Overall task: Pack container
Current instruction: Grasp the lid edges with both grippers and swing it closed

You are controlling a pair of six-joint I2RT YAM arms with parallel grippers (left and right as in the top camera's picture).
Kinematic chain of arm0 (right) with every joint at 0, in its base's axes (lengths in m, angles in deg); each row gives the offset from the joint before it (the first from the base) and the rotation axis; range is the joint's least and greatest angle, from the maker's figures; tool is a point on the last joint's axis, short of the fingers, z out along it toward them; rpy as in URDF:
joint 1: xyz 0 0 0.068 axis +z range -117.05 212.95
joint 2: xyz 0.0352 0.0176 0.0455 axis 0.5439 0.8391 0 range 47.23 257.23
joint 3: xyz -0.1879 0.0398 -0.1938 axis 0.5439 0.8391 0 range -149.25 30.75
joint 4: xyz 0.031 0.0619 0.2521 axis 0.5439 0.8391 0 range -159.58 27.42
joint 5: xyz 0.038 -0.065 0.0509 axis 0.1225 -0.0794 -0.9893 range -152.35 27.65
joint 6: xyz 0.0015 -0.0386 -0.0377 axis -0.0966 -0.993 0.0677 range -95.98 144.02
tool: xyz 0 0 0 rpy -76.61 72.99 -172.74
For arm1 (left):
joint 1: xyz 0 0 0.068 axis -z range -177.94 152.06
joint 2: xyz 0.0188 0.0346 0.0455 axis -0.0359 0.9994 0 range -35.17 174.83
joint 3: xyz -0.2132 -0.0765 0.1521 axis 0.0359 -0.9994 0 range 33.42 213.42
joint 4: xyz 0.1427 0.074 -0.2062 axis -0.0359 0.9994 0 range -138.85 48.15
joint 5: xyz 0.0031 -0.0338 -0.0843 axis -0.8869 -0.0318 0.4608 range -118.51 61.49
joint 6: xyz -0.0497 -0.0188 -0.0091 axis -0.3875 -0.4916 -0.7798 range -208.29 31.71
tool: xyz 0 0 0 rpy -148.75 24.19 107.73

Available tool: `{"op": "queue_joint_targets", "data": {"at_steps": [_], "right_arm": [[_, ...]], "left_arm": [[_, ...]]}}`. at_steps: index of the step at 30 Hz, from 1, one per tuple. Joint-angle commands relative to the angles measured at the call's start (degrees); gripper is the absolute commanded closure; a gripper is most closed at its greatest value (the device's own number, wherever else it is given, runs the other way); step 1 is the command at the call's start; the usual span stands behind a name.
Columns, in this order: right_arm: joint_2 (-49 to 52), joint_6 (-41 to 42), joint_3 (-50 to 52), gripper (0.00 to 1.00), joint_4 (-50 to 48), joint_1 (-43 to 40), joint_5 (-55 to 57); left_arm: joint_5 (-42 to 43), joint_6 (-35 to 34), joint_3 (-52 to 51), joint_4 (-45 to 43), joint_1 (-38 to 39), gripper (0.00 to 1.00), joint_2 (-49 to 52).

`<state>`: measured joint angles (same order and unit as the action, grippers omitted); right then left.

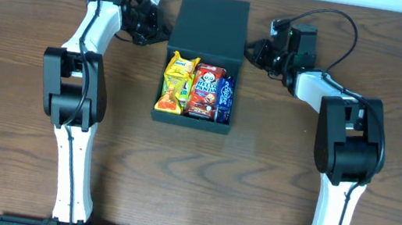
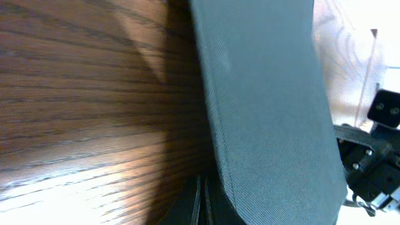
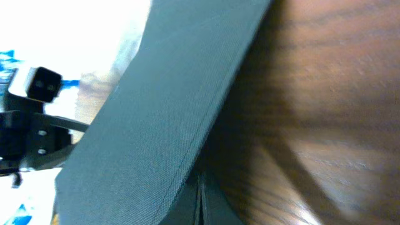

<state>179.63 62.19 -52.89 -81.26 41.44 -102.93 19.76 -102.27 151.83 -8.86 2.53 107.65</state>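
The left arm (image 1: 70,149) and right arm (image 1: 332,218) show white tubular links, bulky black joint housings and looping black cables (image 1: 339,18).

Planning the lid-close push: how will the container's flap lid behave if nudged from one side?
Probably stiff: the lid looks flat and thick with straight edges, so it should swing as one panel, not bend. Likely grippy: its surface looks matte and textured up close. The container may slide on the table, holding only a few snack packs.
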Motion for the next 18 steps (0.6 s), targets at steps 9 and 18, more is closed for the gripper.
{"op": "queue_joint_targets", "data": {"at_steps": [9,18], "right_arm": [[0.6,0.4,-2.9,0.98,-5.9,-0.8,-16.1],[0.1,-2.7,-9.2,0.98,-5.7,-0.9,-25.9]], "left_arm": [[8.2,3.8,1.4,0.3,-0.3,0.94,0.2],[10.3,4.8,3.4,1.3,-2.0,0.94,-0.3]]}}
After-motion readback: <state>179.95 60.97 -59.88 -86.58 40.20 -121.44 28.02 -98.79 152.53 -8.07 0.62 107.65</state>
